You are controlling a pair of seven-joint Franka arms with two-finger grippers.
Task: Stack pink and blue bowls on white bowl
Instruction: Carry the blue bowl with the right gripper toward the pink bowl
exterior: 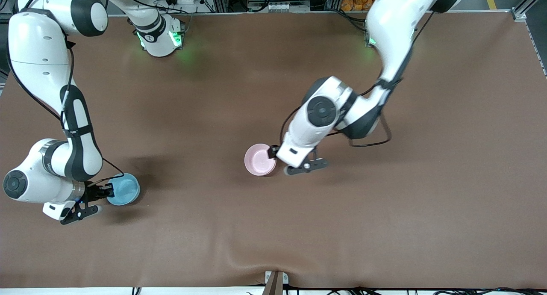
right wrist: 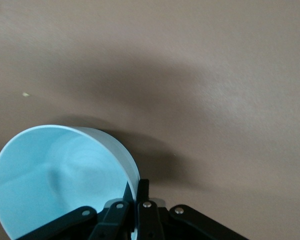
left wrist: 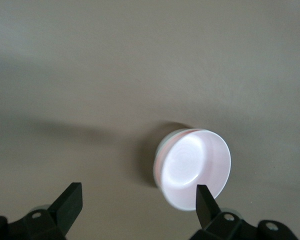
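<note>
The pink bowl [exterior: 259, 159] sits near the table's middle. In the left wrist view [left wrist: 192, 167] a pale whitish rim [left wrist: 159, 152] shows just under its edge; I take this for the white bowl it is nested in. My left gripper [exterior: 278, 162] is open beside it, one finger [left wrist: 206, 202] over the bowl's rim, the other over bare table; it holds nothing. My right gripper [exterior: 107, 191] is shut on the rim of the blue bowl [exterior: 124, 189] at the right arm's end of the table. In the right wrist view the blue bowl [right wrist: 55, 180] still rests on the table.
The brown table mat [exterior: 384, 209] lies bare around both bowls. A small bracket [exterior: 275, 282] sits at the table's edge nearest the front camera. Both arm bases stand along the table's farthest edge.
</note>
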